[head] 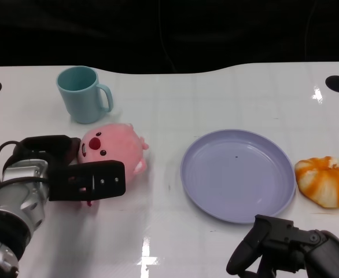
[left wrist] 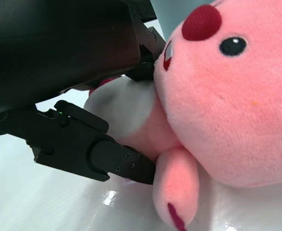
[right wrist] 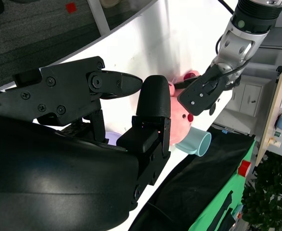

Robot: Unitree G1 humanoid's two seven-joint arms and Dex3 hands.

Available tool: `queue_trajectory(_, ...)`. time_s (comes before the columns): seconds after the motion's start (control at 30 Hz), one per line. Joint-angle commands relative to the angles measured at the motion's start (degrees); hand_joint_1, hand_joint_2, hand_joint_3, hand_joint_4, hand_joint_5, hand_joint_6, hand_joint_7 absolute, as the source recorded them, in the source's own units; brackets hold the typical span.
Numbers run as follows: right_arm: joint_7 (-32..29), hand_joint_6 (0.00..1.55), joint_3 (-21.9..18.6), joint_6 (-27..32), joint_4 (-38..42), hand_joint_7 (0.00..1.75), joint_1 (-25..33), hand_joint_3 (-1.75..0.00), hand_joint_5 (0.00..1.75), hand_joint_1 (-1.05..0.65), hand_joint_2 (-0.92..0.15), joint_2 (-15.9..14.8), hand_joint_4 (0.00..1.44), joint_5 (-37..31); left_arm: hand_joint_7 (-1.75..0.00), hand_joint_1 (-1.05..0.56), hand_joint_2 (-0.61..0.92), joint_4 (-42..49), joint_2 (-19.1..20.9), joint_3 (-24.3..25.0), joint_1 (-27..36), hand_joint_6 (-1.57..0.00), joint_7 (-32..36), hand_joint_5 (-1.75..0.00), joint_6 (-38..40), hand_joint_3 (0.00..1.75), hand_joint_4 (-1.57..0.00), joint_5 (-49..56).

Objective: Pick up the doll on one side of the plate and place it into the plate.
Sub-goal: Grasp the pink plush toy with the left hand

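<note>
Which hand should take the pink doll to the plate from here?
Left. The left hand is already at the pink doll, its fingers around the doll's body. The right hand sits near the table's front edge, across the purple plate from it, holding nothing.

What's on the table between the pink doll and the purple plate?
Nothing. In the head view, only bare white table lies between the pink doll and the purple plate.
</note>
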Motion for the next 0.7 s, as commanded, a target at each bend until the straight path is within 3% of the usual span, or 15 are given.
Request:
queue_trajectory(0.03, -0.1, 0.6, 0.0, 0.6, -0.8, 1.29, 0.1, -0.35, 1.57, -0.27, -0.92, -0.4, 0.67, 0.0, -0.1, -0.33, 0.91, 3.4, -1.1, -1.1, 4.5, -1.22, 1.7, -0.96, -3.5, 0.0, -0.83, -1.3)
queue_trajectory(0.07, -0.1, 0.6, 0.0, 0.6, -0.7, 1.29, 0.1, -0.35, 1.57, -0.27, -0.92, -0.4, 0.67, 0.0, -0.12, -0.31, 0.91, 3.8, -1.1, -1.1, 4.9, -1.26, 3.7, -1.22, -4.4, 0.0, -0.78, -1.5)
queue_trajectory(0.1, -0.1, 0.6, 0.0, 0.5, -0.7, 1.29, 0.1, -0.35, 1.57, -0.27, -0.92, -0.5, 0.67, 0.0, -0.51, -0.28, 0.91, 4.1, -1.1, -1.0, 5.2, -1.12, 5.1, -1.53, -5.2, 0.08, -0.72, -1.8)
queue_trajectory(0.17, 0.0, 0.6, 0.0, 0.3, -0.4, 1.28, -0.1, -0.35, 1.57, -0.27, -0.92, -0.4, 0.66, -0.1, -1.33, -0.3, 0.92, 4.7, -0.9, -0.5, 5.8, -0.72, 7.5, -1.7, -6.8, 0.21, -0.72, -2.7)
queue_trajectory(0.23, 0.0, 0.59, 0.1, 0.4, -0.3, 1.28, -0.3, -0.35, 1.57, -0.27, -0.92, -0.5, 0.66, -0.2, -1.64, -0.3, 0.92, 5.1, -0.5, -0.1, 6.0, -0.59, 9.1, -1.73, -8.3, 0.31, -0.75, -3.4)
queue_trajectory(0.27, 0.0, 0.59, 0.1, 0.4, -0.1, 1.28, -0.3, -0.35, 1.57, -0.27, -0.92, -0.5, 0.66, -0.2, -1.69, -0.29, 0.92, 5.0, -0.2, 0.2, 6.3, -0.57, 10.8, -1.74, -9.3, 0.34, -0.76, -3.8)
queue_trajectory(0.33, 0.0, 0.59, 0.2, 0.3, 0.0, 1.28, -0.3, -0.35, 1.57, -0.27, -0.92, -0.4, 0.66, -0.2, -1.61, -0.29, 0.92, 4.9, 0.3, 1.1, 6.9, -0.62, 14.0, -1.75, -11.7, 0.3, -0.77, -4.8)
queue_trajectory(0.4, -0.1, 0.59, 0.1, 0.1, 0.2, 1.28, -0.4, -0.35, 1.58, -0.26, -0.92, -0.2, 0.66, 0.0, -1.72, -0.24, 0.91, 4.6, 0.8, 2.3, 7.5, -0.67, 16.4, -1.75, -14.5, 0.34, -0.86, -6.2)
queue_trajectory(0.47, 0.0, 0.6, 0.0, 0.1, 0.3, 1.29, -0.5, -0.35, 1.58, -0.26, -0.92, -0.2, 0.67, 0.3, -1.74, -0.23, 0.75, 4.1, 1.0, 3.5, 7.7, -0.7, 17.6, -1.75, -15.7, 0.69, -0.89, -7.5)
queue_trajectory(0.7, -0.4, 0.6, 0.8, -0.3, 1.8, 1.29, -1.3, -0.35, 1.58, -0.26, -0.92, 0.2, 0.66, -0.1, -1.75, -0.19, 0.51, -0.2, 1.0, 8.7, 8.6, -0.79, 18.4, -1.75, -18.5, 1.17, -0.97, -13.2)
